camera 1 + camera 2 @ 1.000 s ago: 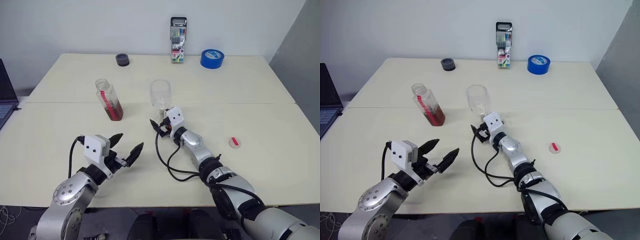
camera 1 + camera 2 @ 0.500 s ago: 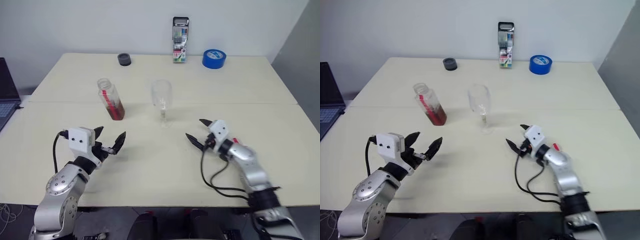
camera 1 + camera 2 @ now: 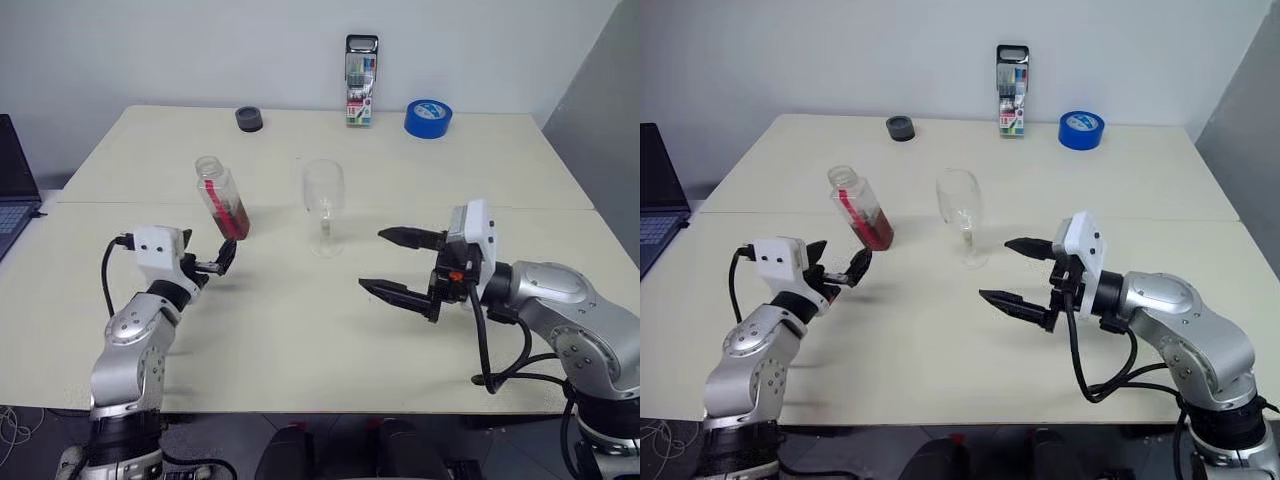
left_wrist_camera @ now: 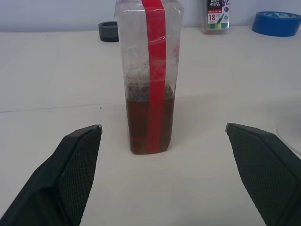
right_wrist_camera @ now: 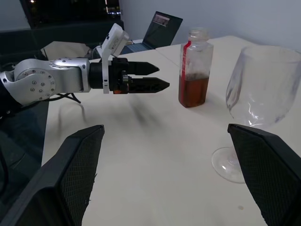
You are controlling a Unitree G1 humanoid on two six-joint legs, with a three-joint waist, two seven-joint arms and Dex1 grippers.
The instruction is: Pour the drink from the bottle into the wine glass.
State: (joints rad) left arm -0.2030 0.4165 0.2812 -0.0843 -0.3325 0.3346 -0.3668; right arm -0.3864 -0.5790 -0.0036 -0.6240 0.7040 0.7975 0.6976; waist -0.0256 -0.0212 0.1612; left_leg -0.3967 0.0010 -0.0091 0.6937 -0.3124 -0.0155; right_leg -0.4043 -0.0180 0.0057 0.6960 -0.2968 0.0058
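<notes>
Left wrist camera. The bottle (image 4: 149, 75) stands upright on the table (image 4: 56, 70), its lower part holding the drink (image 4: 138, 125), a red label strip (image 4: 155, 52) running down its face. The left gripper (image 4: 162, 155) is level, fingers (image 4: 77, 155) spread wide, short of the bottle. Far beyond: a dark roll (image 4: 108, 32), a marker pack (image 4: 217, 15), blue tape (image 4: 277, 23).

The two head views look forward and down over the whole tabletop (image 3: 300, 330) from above, sharing nearly the same scene. The left wrist view sits low and close, facing the bottle (image 4: 149, 80) straight on. The right wrist view looks low across toward the bottle, the wine glass (image 5: 261, 94) and the left claw (image 5: 150, 77).
</notes>
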